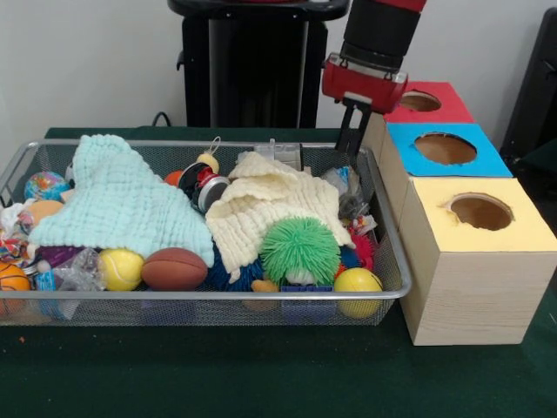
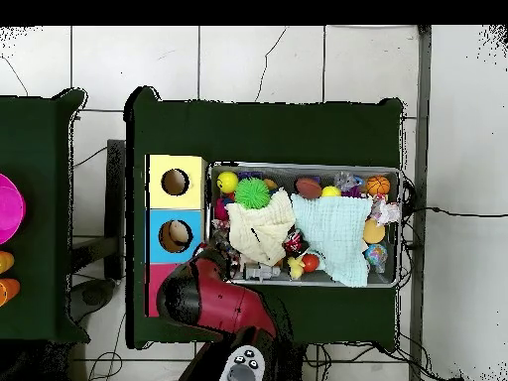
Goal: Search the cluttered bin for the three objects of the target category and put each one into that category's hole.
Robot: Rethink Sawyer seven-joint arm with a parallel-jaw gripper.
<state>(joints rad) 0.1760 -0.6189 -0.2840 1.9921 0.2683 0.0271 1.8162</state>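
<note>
The silver wire-mesh bin (image 1: pixel 218 296) is heaped with toys and cloths. A mint cloth (image 1: pixel 122 205) and a cream cloth (image 1: pixel 270 209) cover the middle. At the front lie a green spiky ball (image 1: pixel 300 250), a brown football (image 1: pixel 174 268), a yellow tennis ball (image 1: pixel 120 268) and a yellow ball (image 1: pixel 358 283). Right of the bin stand three boxes with holes: red (image 1: pixel 426 103), blue (image 1: pixel 446 148), yellow (image 1: pixel 483 213). My gripper (image 1: pixel 351 144) hangs over the bin's far right corner, beside the blue box. In the overhead view the arm (image 2: pixel 213 303) hides it.
In the overhead view the bin (image 2: pixel 399 228) lies right of the yellow (image 2: pixel 176 182) and blue (image 2: pixel 176 235) boxes; something tan shows in the blue hole. A magenta bowl (image 2: pixel 8 208) sits on a separate table at the left. An orange basketball (image 1: pixel 10 279) lies at the bin's left end.
</note>
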